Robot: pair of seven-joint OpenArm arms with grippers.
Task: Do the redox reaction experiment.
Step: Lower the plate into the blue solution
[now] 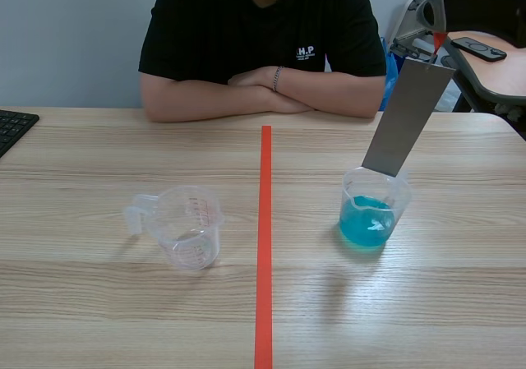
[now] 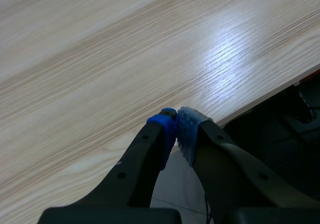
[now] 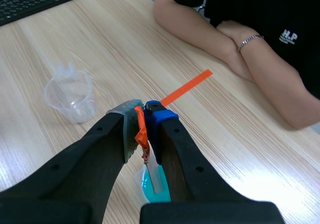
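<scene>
Scene view: one empty cup (image 1: pixel 189 225), one blue-liquid cup (image 1: pixel 374 214). Right gripper (image 3: pixel 145 112) pinches one metal strip (image 1: pixel 408 118) tilted over the latter. Left gripper (image 2: pixel 176 120) fingers pressed together.

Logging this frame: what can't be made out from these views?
Right wrist view: most of the beaker, hidden behind the right gripper.
Scene view: markings on the empty cup, too small to read.
Scene view: the left gripper, outside the frame.
</scene>
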